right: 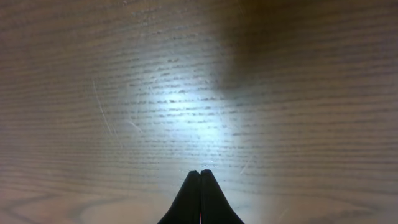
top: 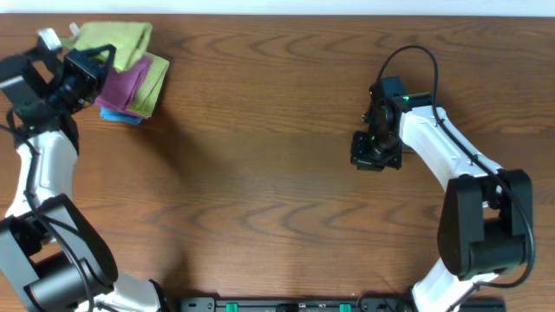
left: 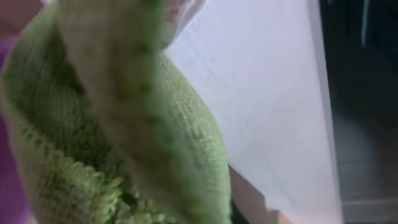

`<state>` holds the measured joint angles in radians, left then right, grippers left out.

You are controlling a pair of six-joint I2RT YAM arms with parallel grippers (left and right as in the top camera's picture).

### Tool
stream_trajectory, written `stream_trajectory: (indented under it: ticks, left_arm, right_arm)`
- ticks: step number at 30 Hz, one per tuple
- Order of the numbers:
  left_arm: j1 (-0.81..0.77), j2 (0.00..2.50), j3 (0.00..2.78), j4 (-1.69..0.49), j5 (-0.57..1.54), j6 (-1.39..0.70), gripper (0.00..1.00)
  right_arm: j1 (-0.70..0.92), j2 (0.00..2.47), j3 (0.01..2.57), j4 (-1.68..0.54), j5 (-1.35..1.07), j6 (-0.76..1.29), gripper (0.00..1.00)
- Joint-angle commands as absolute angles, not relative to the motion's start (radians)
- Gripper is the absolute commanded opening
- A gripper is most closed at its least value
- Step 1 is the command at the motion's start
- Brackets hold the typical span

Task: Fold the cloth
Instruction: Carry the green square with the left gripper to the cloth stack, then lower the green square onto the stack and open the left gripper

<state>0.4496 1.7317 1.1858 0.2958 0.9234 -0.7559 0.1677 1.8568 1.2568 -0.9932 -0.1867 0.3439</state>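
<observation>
Up at the far left of the table (top: 260, 173), the cloth (top: 117, 39) is held up folded in the air above the purple cloth (top: 126, 82), over its far edge. The left gripper (top: 91, 62) sits just left of the purple cloth, at the lime-green cloth's near-left edge. Its jaws are closed, and they appear to pinch a fold of the cloth. In the left wrist view the fingers are hidden: the cloth (left: 93, 124) fills most of the frame, blurred and very close. A sliver of the purple cloth (left: 9, 180) shows at the left edge, and a white surface (left: 261, 93) lies behind.

A duller yellow-green cloth (top: 156, 82) lies just right of the purple cloth, partly under it. A blue cloth (top: 120, 115) peeks out from beneath the purple cloth's near edge.

Well apart to the right of the purple cloth, the right gripper (top: 377, 154) points down at bare wood. Its wrist view shows the right gripper (right: 200, 171) with both fingertips pressed together, holding nothing, above the table (right: 186, 74).
</observation>
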Motion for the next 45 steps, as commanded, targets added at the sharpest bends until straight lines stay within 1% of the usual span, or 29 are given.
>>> stream_trajectory:
  ticks: [1, 7, 16, 21, 25, 31, 40, 41, 42, 43, 45]
  left_arm:
    - [0.451, 1.779, 1.254, 0.274, 0.92, -0.646, 0.06]
    - [0.452, 1.867, 1.267, 0.267, 0.877, -0.588, 0.06]
    - [0.463, 1.94, 1.267, 0.268, 0.858, -0.575, 0.06]
    - [0.466, 1.941, 1.272, 0.344, 0.944, -0.588, 0.06]
    - [0.466, 1.942, 1.28, 0.348, 0.923, -0.59, 0.06]
    - [0.464, 1.944, 1.28, 0.257, 0.825, -0.522, 0.06]
    - [0.464, 1.988, 1.28, 0.209, 0.831, -0.509, 0.06]
    - [0.464, 1.99, 1.28, 0.193, 0.827, -0.508, 0.07]
    - [0.464, 1.99, 1.28, 0.175, 0.826, -0.508, 0.17]
    - [0.466, 1.99, 1.28, 0.159, 0.825, -0.508, 0.27]
    - [0.468, 1.99, 1.28, 0.143, 0.826, -0.508, 0.56]
  right_arm:
    - [0.178, 1.853, 1.271, -1.008, -0.184, 0.324, 0.02]
    - [0.178, 1.853, 1.271, -1.041, -0.184, 0.324, 0.02]
    - [0.178, 1.853, 1.271, -1.048, -0.184, 0.324, 0.02]
    - [0.178, 1.853, 1.271, -1.047, -0.184, 0.324, 0.02]
    - [0.178, 1.853, 1.271, -1.041, -0.184, 0.325, 0.02]
    - [0.178, 1.853, 1.271, -1.031, -0.184, 0.329, 0.02]
    - [0.21, 1.853, 1.271, -1.028, -0.184, 0.341, 0.02]
    - [0.216, 1.853, 1.271, -1.025, -0.184, 0.344, 0.02]
    - [0.22, 1.853, 1.271, -1.023, -0.184, 0.344, 0.02]
    - [0.223, 1.853, 1.271, -1.021, -0.184, 0.344, 0.02]
    - [0.229, 1.853, 1.271, -1.018, -0.184, 0.344, 0.02]
